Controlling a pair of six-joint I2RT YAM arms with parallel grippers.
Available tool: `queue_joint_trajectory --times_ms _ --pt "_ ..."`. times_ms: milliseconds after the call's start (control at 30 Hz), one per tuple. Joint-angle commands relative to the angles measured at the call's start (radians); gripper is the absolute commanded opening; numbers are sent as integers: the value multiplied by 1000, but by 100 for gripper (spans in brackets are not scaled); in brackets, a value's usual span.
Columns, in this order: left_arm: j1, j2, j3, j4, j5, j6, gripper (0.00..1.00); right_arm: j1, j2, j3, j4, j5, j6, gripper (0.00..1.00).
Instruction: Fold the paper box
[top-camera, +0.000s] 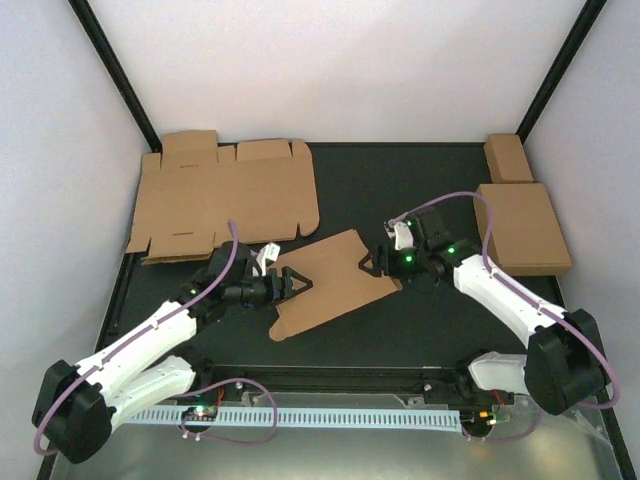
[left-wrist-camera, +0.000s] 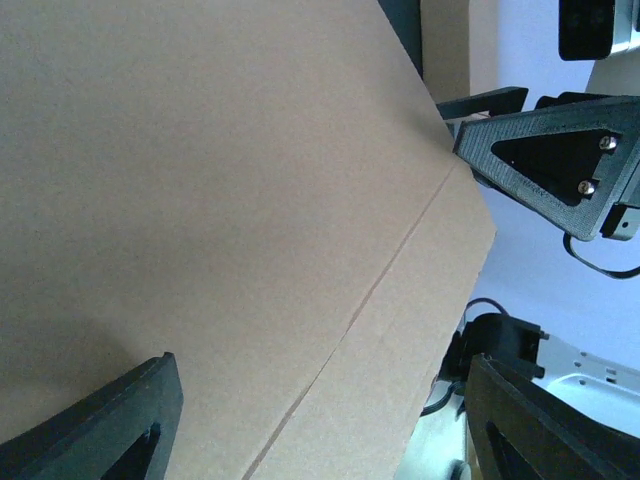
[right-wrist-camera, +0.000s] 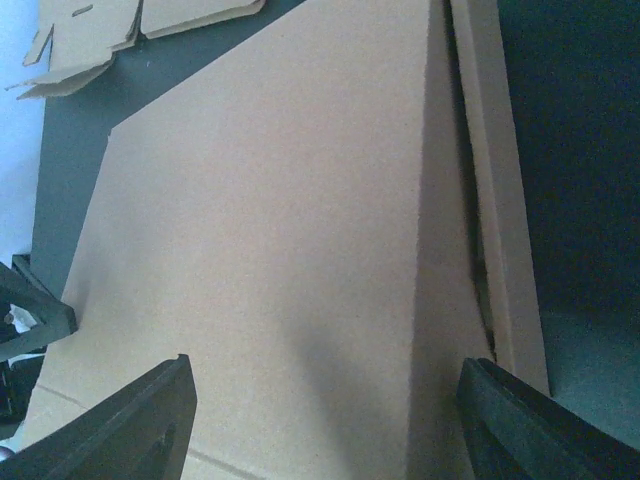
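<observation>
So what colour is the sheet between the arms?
Plain brown; the sheet shows best from the top view.

Paper box (top-camera: 335, 280), plain brown cardboard, folded over, creased, set diagonally, middle of table (top-camera: 420, 190)

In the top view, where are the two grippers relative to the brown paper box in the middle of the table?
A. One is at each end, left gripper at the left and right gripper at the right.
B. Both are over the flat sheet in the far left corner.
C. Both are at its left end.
A: the left gripper is at the left end of the paper box, and the right gripper is at its right end.
</observation>
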Motion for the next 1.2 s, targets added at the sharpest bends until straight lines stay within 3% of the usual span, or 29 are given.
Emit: queue_joint_trajectory --times_ms 0,233,500,833,1167 --pt "4 6 -24 52 26 -18 80 -2 11 -22 41 -46 22 74" --pt "4 -1 -15 3 -4 17 81 -2 22 -48 61 -37 34 73" --pt "5 -84 105 -210 -167 53 96 -2 13 -35 52 -9 29 73" --pt "6 -152 72 -357 -302 53 97 -2 38 -25 58 5 3 73" --pt "7 -139 -55 -205 -233 30 93 -1 67 -22 68 -25 -20 72"
